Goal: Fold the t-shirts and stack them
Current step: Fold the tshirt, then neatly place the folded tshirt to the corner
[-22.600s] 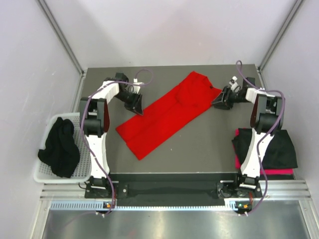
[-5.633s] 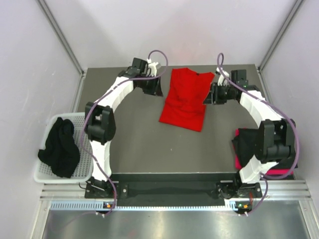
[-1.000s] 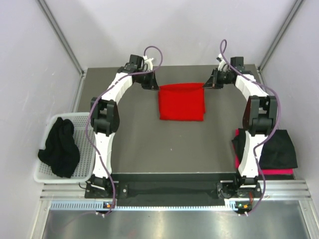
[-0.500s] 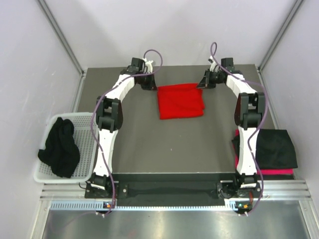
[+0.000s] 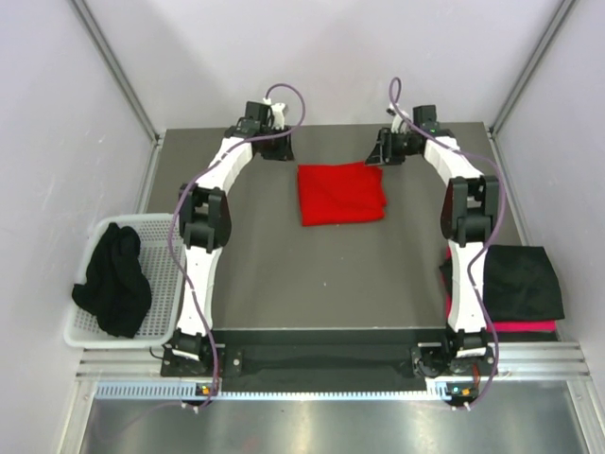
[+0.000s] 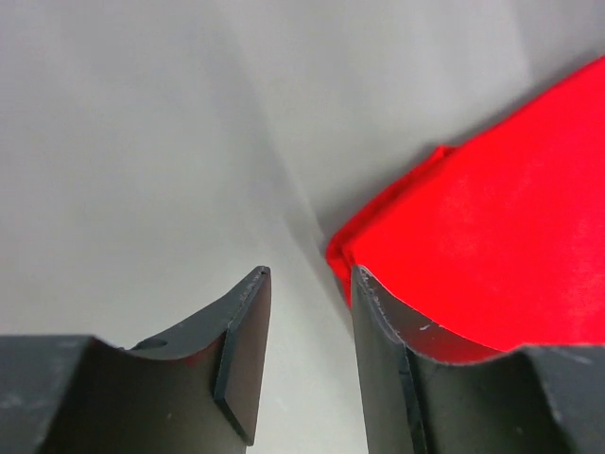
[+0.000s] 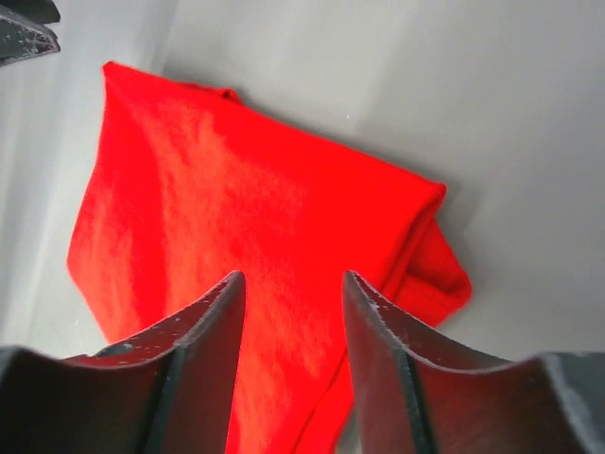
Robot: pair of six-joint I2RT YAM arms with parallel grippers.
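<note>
Bright red folded cloth t-shirt (image 5: 342,193) lies far centre of dark grey table (image 5: 265,274); left gripper (image 6: 310,272), right gripper (image 7: 293,276) both spread, empty, beside its 2 far corners. Advise rising straight up, not snagging fold

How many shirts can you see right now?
4. A folded red shirt lies far-centre on the table; a crumpled black one sits in the basket at left; a black shirt lies on a pinkish-red one at right. The black heap could hide more.
</note>
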